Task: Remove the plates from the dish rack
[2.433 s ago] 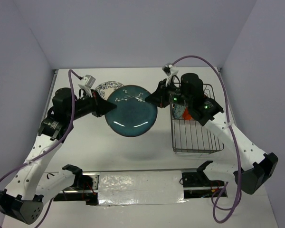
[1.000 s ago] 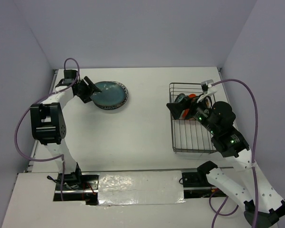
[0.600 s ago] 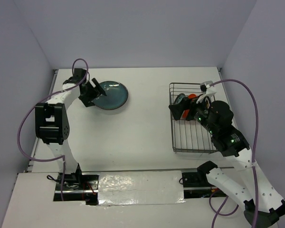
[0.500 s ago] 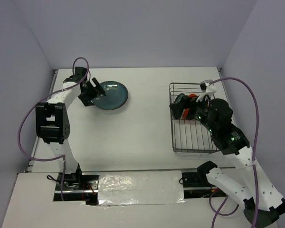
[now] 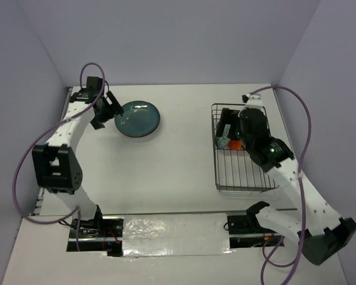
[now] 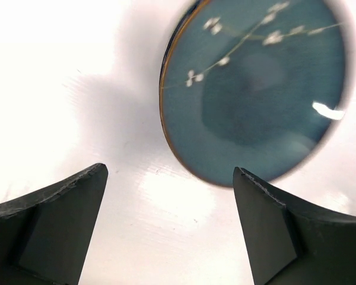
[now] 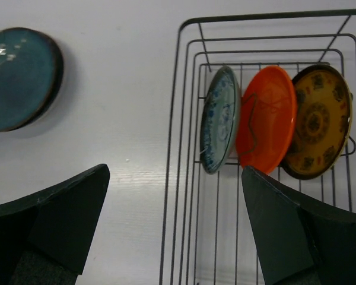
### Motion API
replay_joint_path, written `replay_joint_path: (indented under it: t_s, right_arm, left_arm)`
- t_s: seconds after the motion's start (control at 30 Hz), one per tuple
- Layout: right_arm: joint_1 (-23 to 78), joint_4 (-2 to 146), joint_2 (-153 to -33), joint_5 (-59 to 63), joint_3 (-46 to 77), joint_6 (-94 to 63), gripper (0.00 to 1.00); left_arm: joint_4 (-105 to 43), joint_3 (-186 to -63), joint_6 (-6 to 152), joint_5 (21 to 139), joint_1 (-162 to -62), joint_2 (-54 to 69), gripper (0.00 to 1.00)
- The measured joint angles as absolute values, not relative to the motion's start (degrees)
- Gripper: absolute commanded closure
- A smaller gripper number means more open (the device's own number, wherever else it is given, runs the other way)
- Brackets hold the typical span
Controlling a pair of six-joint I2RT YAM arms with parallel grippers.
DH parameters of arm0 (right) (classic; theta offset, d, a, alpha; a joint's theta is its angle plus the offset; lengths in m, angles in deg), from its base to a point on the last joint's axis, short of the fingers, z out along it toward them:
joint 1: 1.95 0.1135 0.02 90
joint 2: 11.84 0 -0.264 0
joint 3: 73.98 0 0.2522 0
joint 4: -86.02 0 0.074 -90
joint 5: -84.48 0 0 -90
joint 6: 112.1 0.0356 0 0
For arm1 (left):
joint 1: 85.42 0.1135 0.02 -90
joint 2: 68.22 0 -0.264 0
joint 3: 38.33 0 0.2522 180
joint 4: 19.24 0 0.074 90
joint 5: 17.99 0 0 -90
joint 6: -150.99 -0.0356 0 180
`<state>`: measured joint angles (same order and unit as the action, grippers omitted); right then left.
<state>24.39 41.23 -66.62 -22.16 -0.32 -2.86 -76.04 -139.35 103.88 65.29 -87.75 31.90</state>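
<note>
White flat table top (image 5: 178, 155), closed in by pale lilac wall panels (image 5: 166, 41) on three sides. Toward the right edge, rectangular silver-grey metal wire dish rack (image 5: 247, 178), long side running near to far, plates gathered at its far end.

White-and-black left arm (image 5: 65, 133), stretched toward the far-left corner. Left gripper (image 5: 105, 110) just beside the left rim of the big plate, jaws spread wide with nothing between them (wrist view: two dark fingers (image 6: 59, 214) low in the frame over bare table, the plate's near rim between and beyond them).

Right arm (image 5: 285, 172), bent over the rack. Right gripper (image 5: 226, 129) above the rack's far end, jaws likewise wide apart and empty, hanging over the rack's left wall in the wrist view.

Large round dark teal ceramic plate (image 5: 137, 118), lying flat on top of a patterned plate on the table at far left, well apart from the rack, glaze crossed by a thin sprig of white blossoms.

Inside the rack, three small round plates standing on edge, side by side:
- small blue-and-white patterned plate (image 7: 221, 119), leftmost
- plain orange plate (image 7: 267, 119), in the middle
- yellow-brown patterned plate (image 7: 318, 122), rightmost, partly behind the orange one in the wrist view
</note>
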Motion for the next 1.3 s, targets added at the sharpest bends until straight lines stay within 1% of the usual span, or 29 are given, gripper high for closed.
replay_joint_path:
  t_s: [0.1,0.13,0.17,0.2,0.23,0.27,0.37,0.47,0.6,0.77,0.83,0.87,0.9,0.93,0.97,1.2,1.23,1.3]
  right_arm:
    - [24.0,39.7,-75.3,-27.3,4.5,-2.9,0.0]
    - [23.9,39.7,-78.2,-28.5,5.7,-3.1,0.03]
    - [23.7,39.6,-81.4,-29.9,6.7,-3.4,0.09]
    - [23.7,39.6,-83.4,-30.7,7.1,-3.5,0.13]
    - [23.4,38.9,-85.7,-31.8,7.7,-3.8,0.18]
    - [23.1,38.2,-87.7,-33.0,8.3,-4.1,0.25]
    - [21.7,38.0,-92.2,-36.6,9.9,-5.3,0.34]
    - [19.9,38.0,-95.1,-38.9,11.3,-6.8,0.41]
    - [18.3,38.2,-99.3,-39.4,13.1,-8.4,0.46]
    - [17.9,38.0,-103.9,-38.7,13.3,-9.4,0.47]
    - [17.9,38.0,-104.6,-38.1,13.3,-9.5,0.49]
    - [17.9,38.2,-104.7,-37.8,13.3,-9.6,0.55]
    - [17.9,38.2,-104.7,-37.6,13.3,-9.8,0.59]
    - [17.9,38.4,-104.7,-37.5,13.3,-9.8,0.69]
    - [17.9,38.6,-104.7,-37.4,13.3,-10.0,0.74]
    - [17.9,38.4,-105.9,-37.9,13.3,-10.7,0.87]
    - [17.9,38.4,-105.9,-37.9,13.3,-11.2,0.94]
    - [18.1,38.4,-105.9,-37.8,13.5,-12.1,1.0]
  left_arm:
    - [-75.8,-138.6,101.3,63.3,-87.8,20.6,0.0]
    - [-74.0,-136.7,99.8,63.5,-87.9,15.9,0.0]
    - [-71.8,-133.1,98.1,64.0,-88.1,8.6,0.0]
    - [-71.7,-132.2,97.4,64.1,-88.3,6.5,0.0]
    - [-70.2,-129.5,95.8,64.9,-88.6,1.8,0.0]
    - [-68.9,-126.4,94.2,65.6,-89.0,-2.0,0.0]
    - [-68.5,-118.0,90.5,66.6,-90.1,-11.0,0.0]
    - [-68.5,-110.0,87.5,66.4,-90.4,-15.5,0.0]
    - [-69.7,-102.7,85.3,66.3,-90.9,-16.3,0.0]
    - [-68.7,-102.5,84.7,66.6,-91.3,-15.6,0.0]
    - [-68.5,-102.5,84.6,66.6,-91.4,-15.3,0.0]
    - [-68.5,-102.5,84.5,66.6,-91.4,-15.2,0.0]
    - [-68.4,-102.5,84.4,66.6,-91.5,-15.2,0.01]
    - [-68.4,-102.5,84.1,66.7,-91.5,-15.2,0.01]
    - [-68.4,-102.5,83.8,66.7,-91.6,-15.3,0.0]
    - [-68.1,-102.5,83.6,66.8,-92.4,-15.2,0.0]
    - [-68.1,-102.5,83.6,66.8,-92.5,-15.1,0.0]
    - [-68.1,-102.5,83.6,66.8,-92.5,-14.9,0.0]
